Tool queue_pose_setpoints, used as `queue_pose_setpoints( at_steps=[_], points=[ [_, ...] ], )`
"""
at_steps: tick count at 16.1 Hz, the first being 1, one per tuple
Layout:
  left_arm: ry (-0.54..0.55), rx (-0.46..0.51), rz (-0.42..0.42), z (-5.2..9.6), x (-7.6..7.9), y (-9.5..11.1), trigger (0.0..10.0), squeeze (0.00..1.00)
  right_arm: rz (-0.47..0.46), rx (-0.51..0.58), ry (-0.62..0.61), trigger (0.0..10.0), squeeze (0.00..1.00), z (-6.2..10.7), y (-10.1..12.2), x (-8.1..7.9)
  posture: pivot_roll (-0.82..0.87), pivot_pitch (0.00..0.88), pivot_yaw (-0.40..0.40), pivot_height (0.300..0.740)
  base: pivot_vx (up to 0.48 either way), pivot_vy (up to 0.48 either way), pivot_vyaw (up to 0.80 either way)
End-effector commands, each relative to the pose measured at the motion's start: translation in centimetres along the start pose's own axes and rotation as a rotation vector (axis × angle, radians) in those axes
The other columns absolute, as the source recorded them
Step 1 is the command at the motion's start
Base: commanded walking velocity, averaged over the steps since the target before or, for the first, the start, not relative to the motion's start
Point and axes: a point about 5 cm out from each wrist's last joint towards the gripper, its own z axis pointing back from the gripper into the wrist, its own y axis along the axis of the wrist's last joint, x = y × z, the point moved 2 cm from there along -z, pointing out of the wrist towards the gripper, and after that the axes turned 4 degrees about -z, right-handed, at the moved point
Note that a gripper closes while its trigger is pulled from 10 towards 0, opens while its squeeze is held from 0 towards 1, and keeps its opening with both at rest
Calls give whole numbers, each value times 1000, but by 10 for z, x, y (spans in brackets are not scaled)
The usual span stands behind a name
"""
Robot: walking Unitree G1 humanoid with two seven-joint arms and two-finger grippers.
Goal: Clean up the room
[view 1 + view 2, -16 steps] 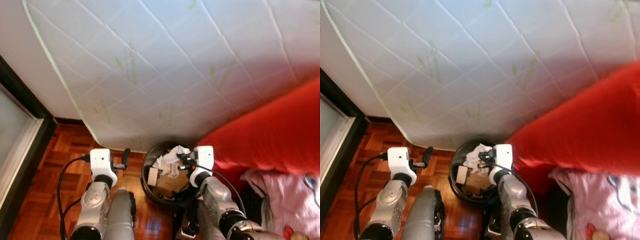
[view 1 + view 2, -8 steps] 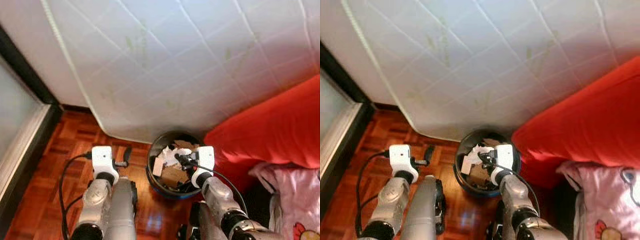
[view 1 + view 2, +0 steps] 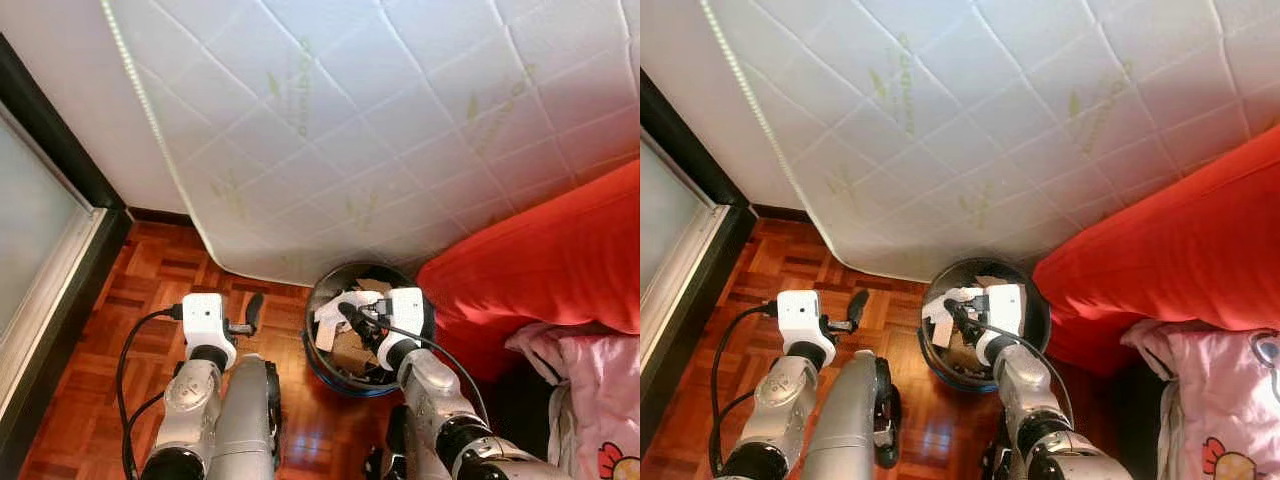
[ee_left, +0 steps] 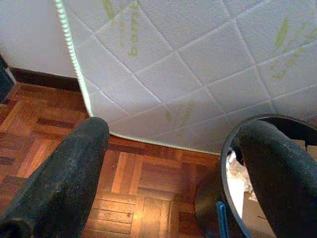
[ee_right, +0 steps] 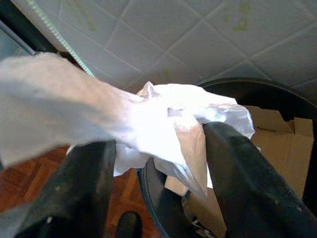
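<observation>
A round black waste bin stands on the parquet floor at the foot of a leaning mattress. It holds cardboard pieces and paper scraps. My right gripper hangs over the bin's opening, shut on a crumpled white paper that drapes out between its fingers. The same paper shows above the bin's near left rim. My left gripper is held out over the floor to the left of the bin, open with nothing between its fingers.
A white quilted mattress leans against the wall behind the bin. A red sofa cushion presses close on the bin's right, with pink cloth below it. A dark door frame and glass panel line the left. Parquet floor lies open at left.
The whole picture has shifted as the camera moved, and the bin now sits more to the right and farther up the picture. The right gripper still holds the white paper over the bin. The left gripper stays open.
</observation>
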Motion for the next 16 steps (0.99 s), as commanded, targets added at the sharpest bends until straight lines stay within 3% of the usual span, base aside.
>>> queue_pose_setpoints(
  at_steps=[1,8,10,14,16],
  points=[
    [11,-39,17,6,-1,-10,10000,0,4,-18,-21,10000,1000,3,-5,4,223,308,-61,616,0,0,0],
    [10,-43,19,6,0,-11,10000,0,195,-102,-134,10000,1000,9,-15,20,222,310,-63,616,0,0,0],
    [8,-45,19,6,0,-12,10000,0,241,-138,-153,10000,0,11,-20,23,221,311,-62,616,0,0,0],
    [5,-46,21,7,1,-12,10000,0,324,-191,-235,10000,0,17,-26,35,222,313,-62,616,0,0,0],
    [3,-48,21,7,1,-12,10000,0,314,-203,-243,10000,0,18,-29,37,221,313,-61,616,0,0,0]
  ],
)
